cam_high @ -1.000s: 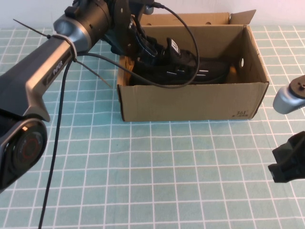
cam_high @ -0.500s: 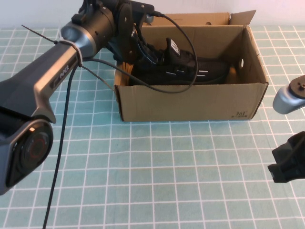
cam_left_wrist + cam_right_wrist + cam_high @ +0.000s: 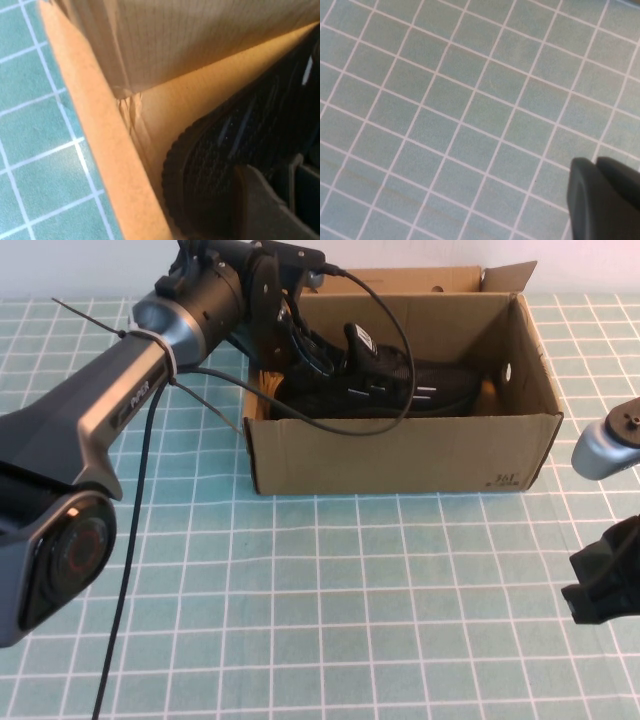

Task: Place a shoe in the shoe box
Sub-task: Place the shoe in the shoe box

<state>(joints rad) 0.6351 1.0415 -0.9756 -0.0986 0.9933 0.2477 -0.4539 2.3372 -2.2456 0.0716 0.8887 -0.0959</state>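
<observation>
The black shoe (image 3: 385, 380) lies inside the brown cardboard shoe box (image 3: 400, 455), its toe toward the right wall and its white-marked tongue label facing up. My left gripper (image 3: 292, 340) reaches down into the box's left end, right by the shoe's heel. In the left wrist view the shoe's knit side and sole (image 3: 225, 150) sit against the box wall (image 3: 100, 150), with the left gripper (image 3: 285, 195) close beside them. My right gripper (image 3: 608, 585) hangs shut and empty over the mat at the right edge, far from the box; the right wrist view shows the right gripper (image 3: 600, 200) above bare tiles.
The box stands at the back middle of a green grid mat (image 3: 330, 620). The left arm's black cable (image 3: 405, 330) loops over the shoe and the front wall. A raised flap (image 3: 505, 278) sticks up at the box's back right corner.
My left gripper has sunk a little and is closing. The shoe stays lying in the box. The right arm has not moved.
</observation>
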